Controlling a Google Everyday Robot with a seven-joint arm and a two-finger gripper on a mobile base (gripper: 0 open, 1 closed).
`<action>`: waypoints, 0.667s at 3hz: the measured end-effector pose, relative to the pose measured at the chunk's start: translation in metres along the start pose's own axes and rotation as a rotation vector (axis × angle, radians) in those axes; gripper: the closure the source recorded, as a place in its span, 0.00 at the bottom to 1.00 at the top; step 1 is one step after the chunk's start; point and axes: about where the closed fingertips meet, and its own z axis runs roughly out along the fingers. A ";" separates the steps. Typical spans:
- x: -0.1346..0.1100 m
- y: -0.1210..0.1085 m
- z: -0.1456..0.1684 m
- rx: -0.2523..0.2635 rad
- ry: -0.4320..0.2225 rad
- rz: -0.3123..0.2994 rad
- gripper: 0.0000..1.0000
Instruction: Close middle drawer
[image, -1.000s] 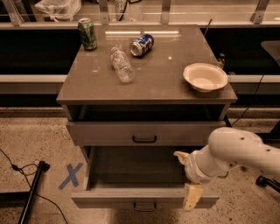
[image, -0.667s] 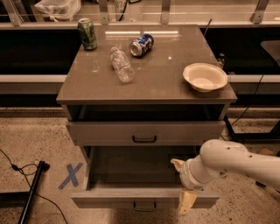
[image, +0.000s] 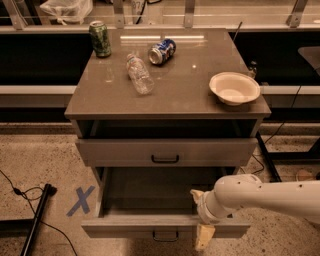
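Note:
The grey cabinet's middle drawer (image: 150, 226) is pulled far out, showing its dark grey inside; its small black bar handle (image: 165, 235) is on the flat front at the bottom of the view. My gripper (image: 200, 216), on a white arm coming in from the right, sits at the right part of the drawer's front edge. It is open: one cream finger (image: 195, 194) is inside the drawer and the other (image: 204, 238) hangs in front of the drawer front. The first drawer (image: 125, 151) above stands slightly out. The third drawer is out of view.
On the cabinet top (image: 190, 95) are an upright green can (image: 100, 39), a blue can on its side (image: 162, 51), a lying plastic bottle (image: 139, 74) and a white bowl (image: 234, 88). A blue tape X (image: 81, 201) and a black pole (image: 35, 220) lie on the floor at left.
My arm has moved left and down, bringing the gripper closer over the middle drawer's front edge. The drawer has not visibly moved.

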 end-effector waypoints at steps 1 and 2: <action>0.006 -0.009 0.024 0.003 0.005 0.018 0.03; 0.014 -0.020 0.039 0.006 -0.017 0.041 0.18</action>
